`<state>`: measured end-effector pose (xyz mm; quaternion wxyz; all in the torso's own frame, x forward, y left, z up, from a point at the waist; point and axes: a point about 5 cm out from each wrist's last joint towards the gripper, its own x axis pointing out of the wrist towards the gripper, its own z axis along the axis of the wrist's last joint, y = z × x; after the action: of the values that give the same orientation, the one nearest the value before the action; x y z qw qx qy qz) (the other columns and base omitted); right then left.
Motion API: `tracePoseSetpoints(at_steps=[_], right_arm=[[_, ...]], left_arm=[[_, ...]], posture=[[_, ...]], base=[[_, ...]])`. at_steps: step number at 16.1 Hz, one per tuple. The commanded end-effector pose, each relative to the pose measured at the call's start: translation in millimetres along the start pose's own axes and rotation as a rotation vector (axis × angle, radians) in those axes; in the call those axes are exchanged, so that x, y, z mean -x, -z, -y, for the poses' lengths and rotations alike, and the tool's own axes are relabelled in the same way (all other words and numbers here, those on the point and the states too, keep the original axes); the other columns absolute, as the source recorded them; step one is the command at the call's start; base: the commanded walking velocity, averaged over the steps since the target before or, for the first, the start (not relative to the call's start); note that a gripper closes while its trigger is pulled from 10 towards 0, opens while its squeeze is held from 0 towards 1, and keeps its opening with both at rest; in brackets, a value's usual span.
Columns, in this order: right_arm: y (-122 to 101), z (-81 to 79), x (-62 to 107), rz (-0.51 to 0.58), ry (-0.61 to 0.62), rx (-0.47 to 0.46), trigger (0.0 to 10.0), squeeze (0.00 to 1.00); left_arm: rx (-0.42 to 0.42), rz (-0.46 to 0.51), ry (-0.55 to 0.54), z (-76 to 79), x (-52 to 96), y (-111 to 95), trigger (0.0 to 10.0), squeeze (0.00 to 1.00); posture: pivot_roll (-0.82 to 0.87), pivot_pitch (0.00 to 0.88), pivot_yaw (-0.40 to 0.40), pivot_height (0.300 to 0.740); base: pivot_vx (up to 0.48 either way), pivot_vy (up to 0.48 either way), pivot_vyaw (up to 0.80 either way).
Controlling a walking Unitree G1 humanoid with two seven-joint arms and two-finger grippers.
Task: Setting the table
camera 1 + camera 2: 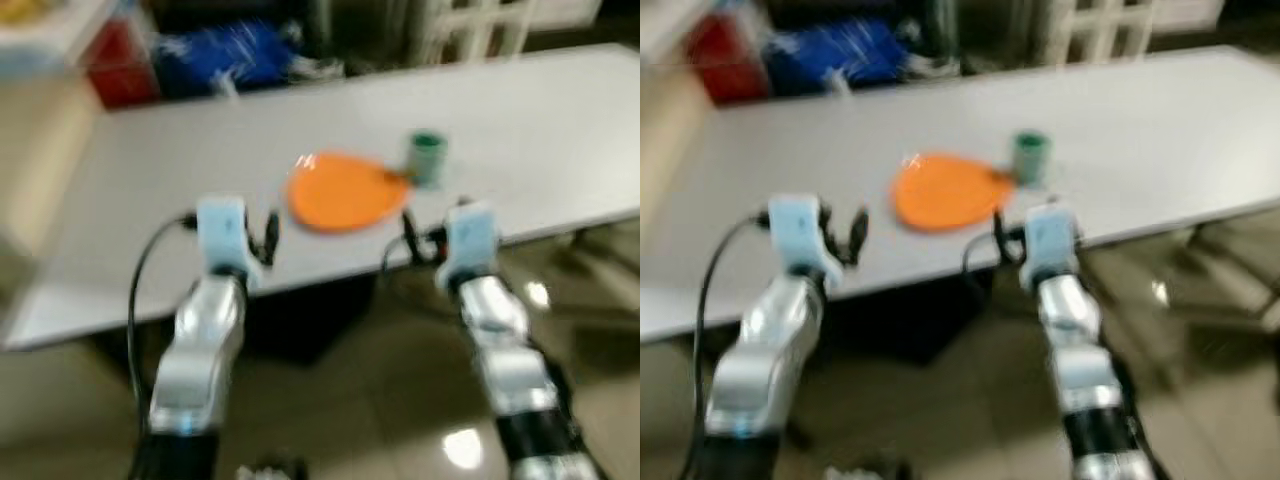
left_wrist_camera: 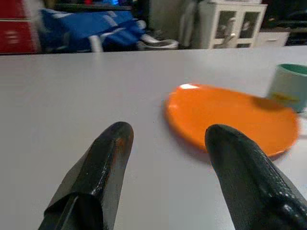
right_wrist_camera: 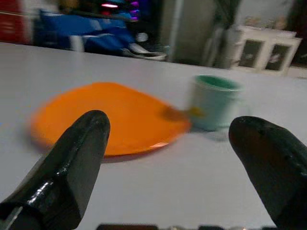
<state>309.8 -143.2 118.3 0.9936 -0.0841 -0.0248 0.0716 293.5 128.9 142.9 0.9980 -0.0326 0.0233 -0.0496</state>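
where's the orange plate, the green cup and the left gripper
orange plate [image 1: 345, 190], left eye view, middle of its face
green cup [image 1: 427, 157], left eye view, its side wall
left gripper [image 2: 165, 143], left wrist view, midway between its open fingertips

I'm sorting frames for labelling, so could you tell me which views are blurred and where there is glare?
Left and right eye views: motion-blurred throughout, with bright glare spots on the floor. Left wrist view: sharpest, with a highlight on the orange plate rim. Right wrist view: the plate and green cup are smeared, and the right claw fingers are fairly sharp.

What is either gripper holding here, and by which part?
Nothing. The left gripper and right gripper are both open and empty, short of the orange plate.
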Motion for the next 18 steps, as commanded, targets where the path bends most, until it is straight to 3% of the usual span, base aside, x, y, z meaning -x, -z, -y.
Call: tracePoseSetpoints(at_steps=[1, 3, 18], right_arm=[[-3.1, -2.6, -3.8, 0.012, -0.014, 0.011, 10.0, 0.0], [-2.3, -3.0, -5.7, 0.016, -0.018, -0.012, 10.0, 0.0], [-2.8, -23.3, -17.1, 0.026, -0.059, -0.048, 10.0, 0.0]], left_arm=[[-0.009, 0.02, 0.0, 0.2, -2.3, -7.4, 10.0, 0.0], [-0.014, 0.025, 0.004, 0.0, -2.3, -8.3, 10.0, 0.0], [-0.069, 0.055, -0.004, -11.0, -4.9, -19.2, 10.0, 0.0]], posture=[[-0.05, 0.0, 0.041, 0.74], [-0.05, 0.0, 0.042, 0.74], [-0.03, 0.0, 0.072, 0.74]], base=[[0.0, 0.476, 0.59], [0.0, 0.48, 0.58], [0.0, 0.48, 0.0]])
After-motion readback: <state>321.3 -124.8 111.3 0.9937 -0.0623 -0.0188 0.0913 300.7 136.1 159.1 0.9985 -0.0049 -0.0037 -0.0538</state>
